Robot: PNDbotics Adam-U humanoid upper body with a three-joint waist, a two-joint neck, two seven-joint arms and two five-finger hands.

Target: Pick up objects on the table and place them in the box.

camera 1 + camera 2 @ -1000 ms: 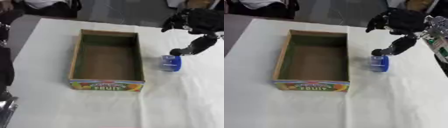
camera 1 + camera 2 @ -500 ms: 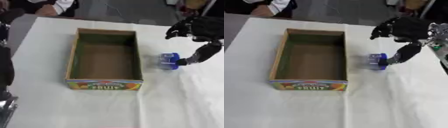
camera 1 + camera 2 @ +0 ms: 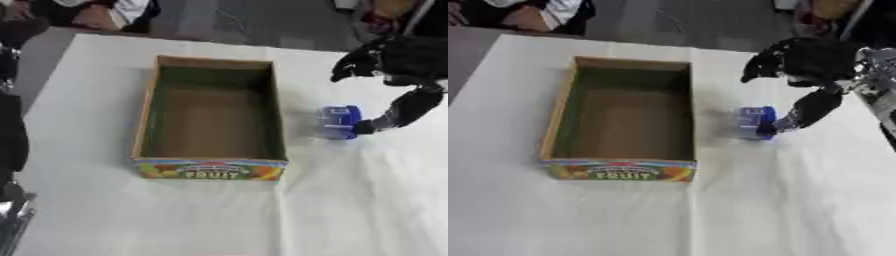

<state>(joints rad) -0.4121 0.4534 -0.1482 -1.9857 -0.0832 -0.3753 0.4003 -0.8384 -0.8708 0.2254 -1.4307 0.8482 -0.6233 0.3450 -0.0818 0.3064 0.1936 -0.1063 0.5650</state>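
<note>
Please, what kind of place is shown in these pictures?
Probably a robot test or demonstration room, not a home: a table under a white cloth, one open cardboard fruit box, one small blue object, and the robot's right hand touching it.

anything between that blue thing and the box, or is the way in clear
Nothing visible lies on the white table between the blue object and the box. Only the box's own right wall must be cleared. The right hand already touches the object.
</note>
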